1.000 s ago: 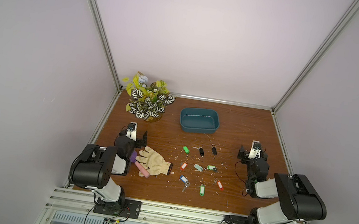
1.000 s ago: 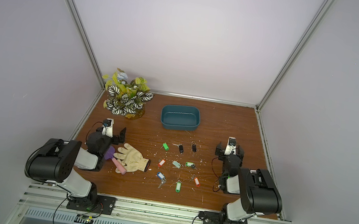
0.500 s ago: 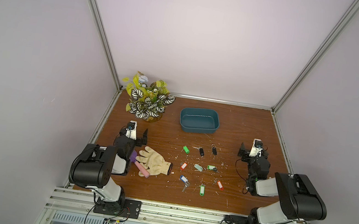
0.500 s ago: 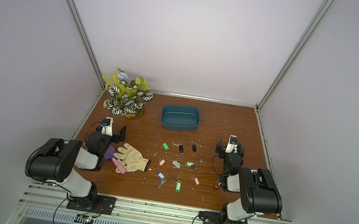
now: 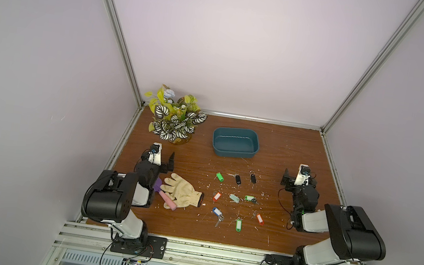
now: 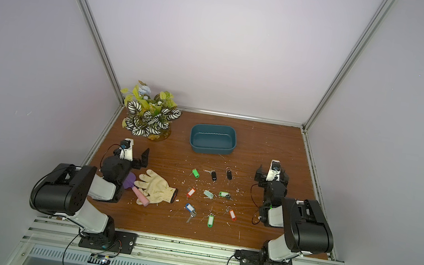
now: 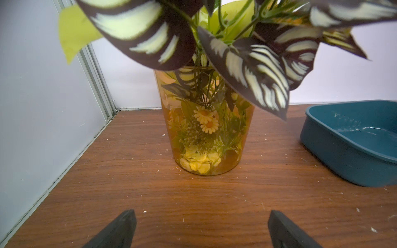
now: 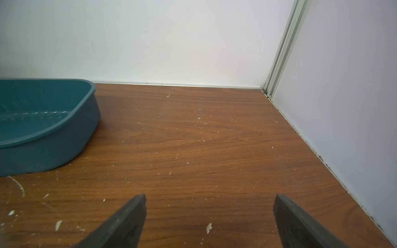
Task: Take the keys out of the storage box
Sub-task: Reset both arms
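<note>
keys (image 5: 234, 198): nine, scattered on your table (image 5: 301, 152) in front of the storage box, none inside
axes: mixed; front green tag (image 5: 239, 225) lies front-to-back, black tag (image 5: 238, 179) slants
storage box (image 5: 234, 153): dark teal, long axis left-right
labels: too small to read
left claw (image 7: 200, 214): spread wide, holding nothing
right claw (image 8: 210, 197): same

Open tabletop (image 5: 288, 150) is seen right of the storage box (image 5: 233, 154); left of it, passage is narrowed by the plant (image 5: 175, 122); nearer than it, keys (image 5: 234, 198) are strewn.
</note>
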